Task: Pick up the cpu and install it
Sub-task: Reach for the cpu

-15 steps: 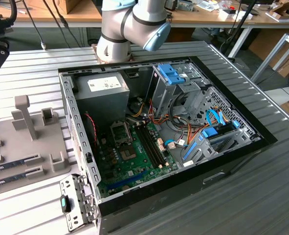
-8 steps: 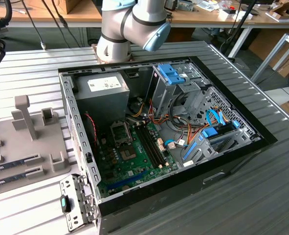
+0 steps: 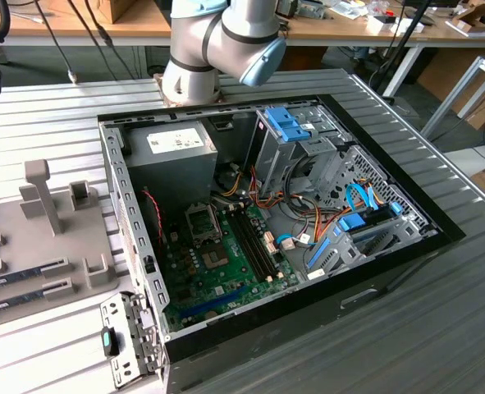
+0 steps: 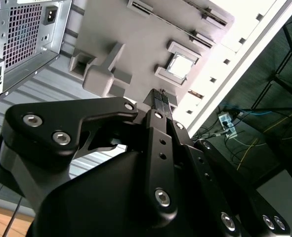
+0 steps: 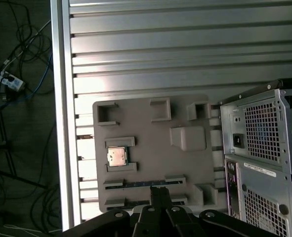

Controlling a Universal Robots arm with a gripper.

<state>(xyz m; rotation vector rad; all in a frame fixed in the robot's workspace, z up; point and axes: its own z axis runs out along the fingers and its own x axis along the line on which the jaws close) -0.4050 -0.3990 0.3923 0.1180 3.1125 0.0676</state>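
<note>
One cpu (image 5: pixel 117 157) lying in its grey tray (image 5: pixel 150 133) recess, untouched, gripper (image 5: pixel 158 189) held off the tray, claw fingers together and empty, computer case (image 5: pixel 264 148) just beside tray

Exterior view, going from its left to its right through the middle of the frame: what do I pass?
Grey parts tray → open case's metal side wall → silver socket frame → memory slots → blue cables → ribbed metal tabletop.
</note>
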